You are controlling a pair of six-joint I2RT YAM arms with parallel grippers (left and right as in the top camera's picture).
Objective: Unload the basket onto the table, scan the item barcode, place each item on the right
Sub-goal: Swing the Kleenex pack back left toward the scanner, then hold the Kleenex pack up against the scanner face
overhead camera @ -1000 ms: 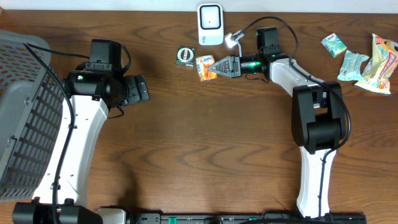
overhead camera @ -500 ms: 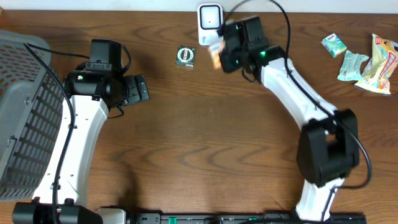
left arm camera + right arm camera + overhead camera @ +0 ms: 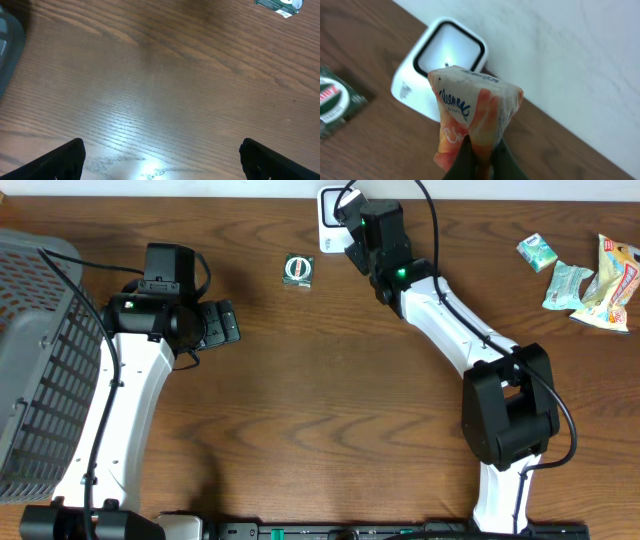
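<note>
Raised higher since a second ago, the right tool [image 3: 479, 156] grips the orange tissue pack [image 3: 472, 115], holding it just in front of the white scanner [image 3: 410, 85]. Left tool [image 3: 167, 160] hangs open above the tabletop, near the grey basket [image 3: 40, 350]; what the basket holds cannot be told.

You have a worktop [image 3: 320, 410] of dark brown wood with wavy grain. The barcode scanner [image 3: 445, 65] is white, its window ringed in black. In front of the scanner, the tissue pack [image 3: 475, 120] is orange and white with blue lettering. Left of the scanner lies a dark green packet [image 3: 298, 269] with a white round mark. Far right of it are a mint-green wrapper [image 3: 537, 252] and a yellow-and-red wrapper [image 3: 612, 280]; far left, a grey mesh basket [image 3: 35, 360].
</note>
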